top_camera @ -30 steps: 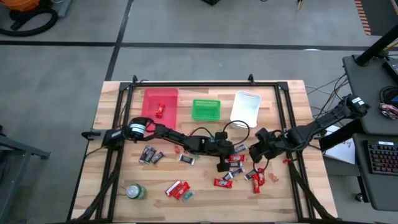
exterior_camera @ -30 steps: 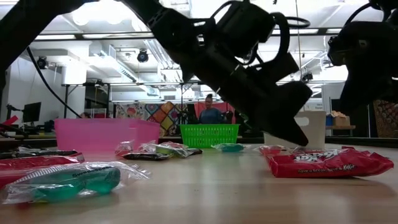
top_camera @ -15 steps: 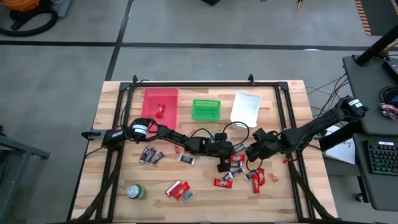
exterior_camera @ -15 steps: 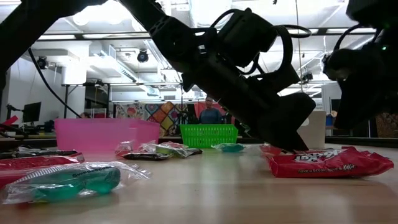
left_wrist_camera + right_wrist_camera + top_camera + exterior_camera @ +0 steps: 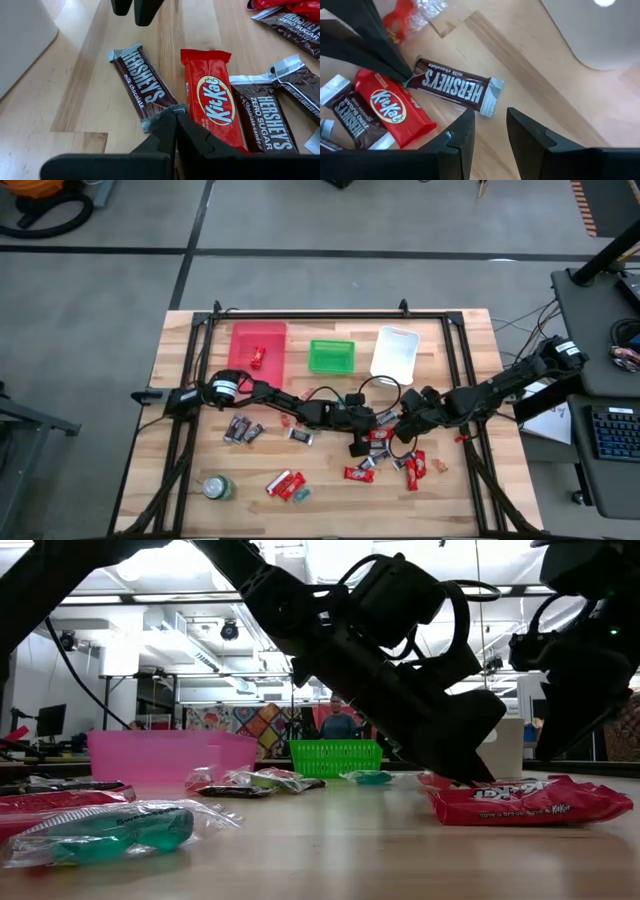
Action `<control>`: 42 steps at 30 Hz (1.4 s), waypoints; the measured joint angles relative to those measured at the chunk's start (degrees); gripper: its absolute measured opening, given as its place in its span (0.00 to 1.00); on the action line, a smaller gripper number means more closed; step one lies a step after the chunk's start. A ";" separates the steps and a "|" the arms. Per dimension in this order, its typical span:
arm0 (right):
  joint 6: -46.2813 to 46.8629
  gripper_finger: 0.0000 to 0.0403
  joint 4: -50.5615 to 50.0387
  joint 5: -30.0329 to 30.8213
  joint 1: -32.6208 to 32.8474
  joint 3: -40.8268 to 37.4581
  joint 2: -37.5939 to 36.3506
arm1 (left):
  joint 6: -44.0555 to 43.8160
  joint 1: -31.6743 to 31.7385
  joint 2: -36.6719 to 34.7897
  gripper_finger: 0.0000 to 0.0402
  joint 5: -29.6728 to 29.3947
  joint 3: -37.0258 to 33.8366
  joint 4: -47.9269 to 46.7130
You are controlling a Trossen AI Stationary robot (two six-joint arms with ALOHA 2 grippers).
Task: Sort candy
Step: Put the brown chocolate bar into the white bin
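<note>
**Two end effectors, one Hershey's bar**

While the left end effector [image 5: 175, 120] stayed out of the question — fingers pressed together, tips resting on one crimped end of the Hershey's milk chocolate bar [image 5: 142, 87] — the right end effector [image 5: 490, 125] hovered just off the bar's opposite end, fingers parted and empty. The bar lay flat on the desk [image 5: 85, 85], beside the red Kit Kat [image 5: 212, 102] and near the white tray [image 5: 395, 352]. Its long axis ran from one arm toward the other — so the right looked better placed to pinch it.
</note>
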 joint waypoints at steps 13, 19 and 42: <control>-12.81 0.28 2.84 -4.71 0.00 0.05 0.02 | 0.48 0.04 0.00 0.00 0.00 -0.37 -0.44; -28.92 0.27 4.63 -2.95 0.00 0.15 0.02 | 0.50 0.04 -0.06 0.00 0.02 -0.39 -1.15; -43.98 0.56 11.13 -2.56 -0.39 0.16 2.33 | 1.55 0.07 -0.83 0.00 0.02 -0.48 -3.37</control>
